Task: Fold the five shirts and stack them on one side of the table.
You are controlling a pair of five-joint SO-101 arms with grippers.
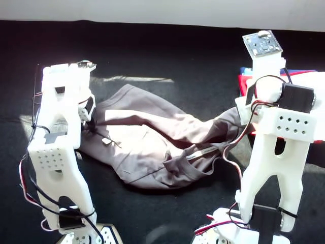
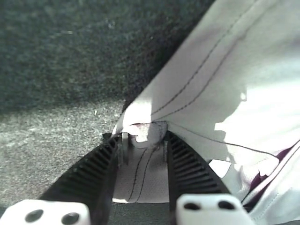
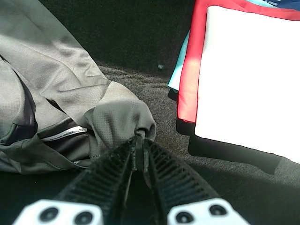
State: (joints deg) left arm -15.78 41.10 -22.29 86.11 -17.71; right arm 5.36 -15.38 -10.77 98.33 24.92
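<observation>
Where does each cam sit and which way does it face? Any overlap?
High view: fixed above, looking down over the table; left arm and right arm in front, grey shirt between.
Left wrist view: on the left arm, looking along the left hand, part open around the shirt's edge.
Right wrist view: on the right arm, looking along the right hand, shut on bunched shirt cloth beside the folded stack.
Shared: grey shirt in all three; stack in high and right wrist views.

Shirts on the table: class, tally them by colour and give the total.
grey shirt: 1
white shirt: 1
red shirt: 1
teal shirt: 1
dark blue shirt: 1
Total: 5
</observation>
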